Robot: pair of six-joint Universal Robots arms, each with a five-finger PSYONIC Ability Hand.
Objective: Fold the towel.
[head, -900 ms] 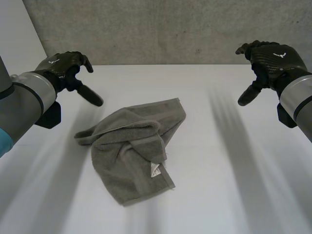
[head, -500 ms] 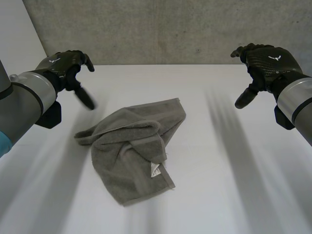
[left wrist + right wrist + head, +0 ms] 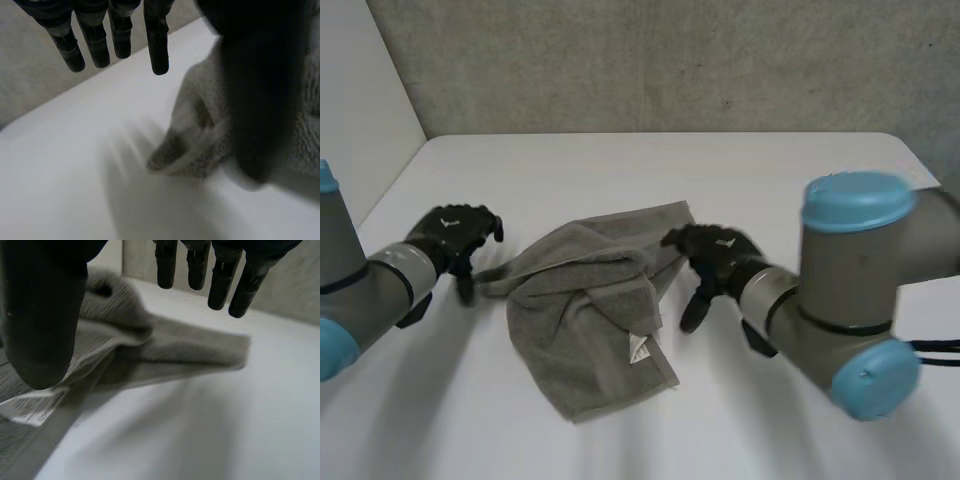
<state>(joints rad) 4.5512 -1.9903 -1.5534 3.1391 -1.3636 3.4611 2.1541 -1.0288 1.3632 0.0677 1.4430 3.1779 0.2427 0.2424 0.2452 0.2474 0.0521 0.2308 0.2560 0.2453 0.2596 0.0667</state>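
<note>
Grey towel [image 3: 585,320] lies between left hand [image 3: 455,232] and right hand [image 3: 715,250], fingers [image 3: 159,50] released beside its edges.

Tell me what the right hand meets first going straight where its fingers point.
Probably the grey towel, its edge facing the right hand, which sits open beside it. Depth is unclear.

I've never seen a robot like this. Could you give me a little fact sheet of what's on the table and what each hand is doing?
surface: white table
object: grey towel, crumpled, partly lapped over itself
detail: white label on the towel, near its front corner
left hand: open, fingers straight, at the towel's left corner, holding nothing
right hand: open, at the towel's right edge, holding nothing
progress: towel not yet neatly folded
</note>
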